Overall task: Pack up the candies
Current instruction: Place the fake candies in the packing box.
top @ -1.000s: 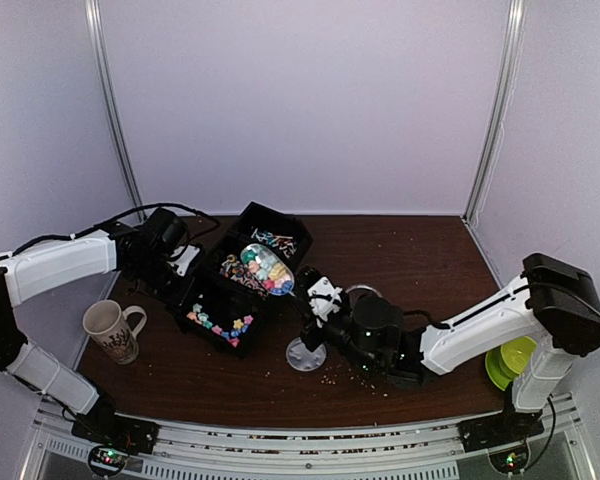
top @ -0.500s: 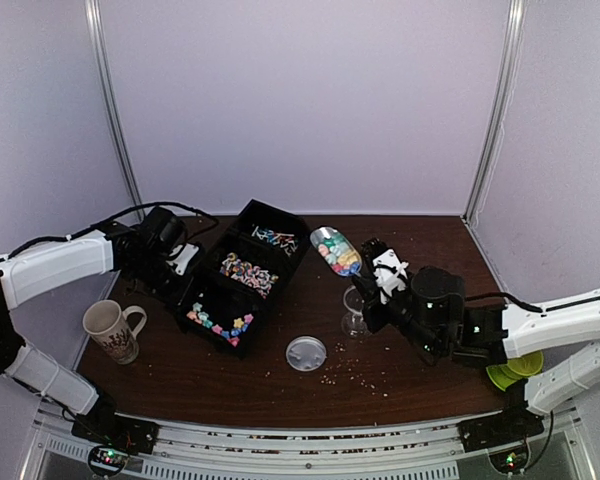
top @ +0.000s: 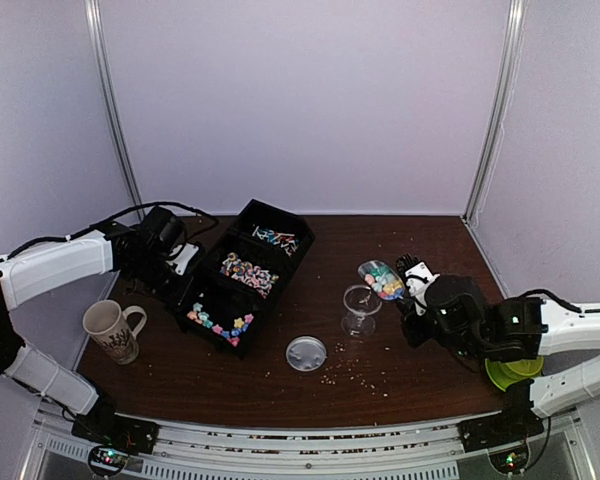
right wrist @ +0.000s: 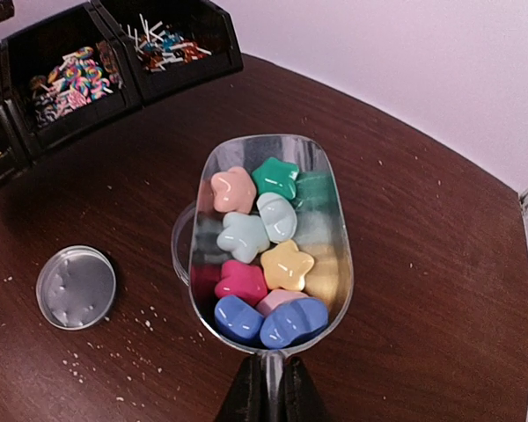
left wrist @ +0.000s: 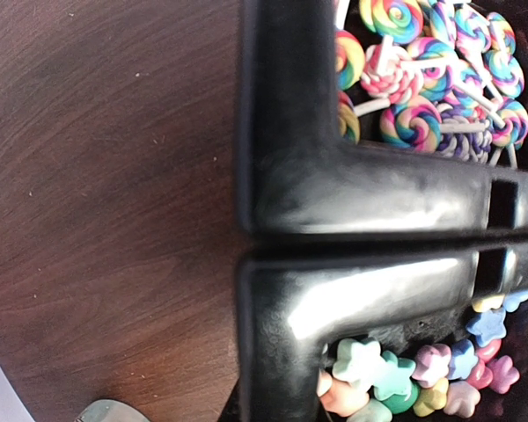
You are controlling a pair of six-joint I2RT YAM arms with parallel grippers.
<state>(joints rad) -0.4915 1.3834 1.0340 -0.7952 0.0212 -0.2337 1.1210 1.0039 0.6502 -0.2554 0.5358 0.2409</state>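
My right gripper is shut on the handle of a clear scoop and shows in its wrist view. The scoop holds several star-shaped candies, pink, blue, yellow, green and pale. It hovers level, just right of and partly over a small clear cup, whose rim shows under the scoop's left side. More star candies lie in the near bin of a black three-bin tray. My left gripper sits at the tray's left wall, apparently clamped on it; its fingers are hidden.
The cup's round lid lies flat left of the cup. Swirl lollipops fill the middle bin; wrapped sticks fill the far one. A mug stands at left, a green bowl at right. Pale crumbs dot the table.
My right arm carried the loaded scoop from above the bins to the right, beside the cup. The left arm and the tray have not moved.
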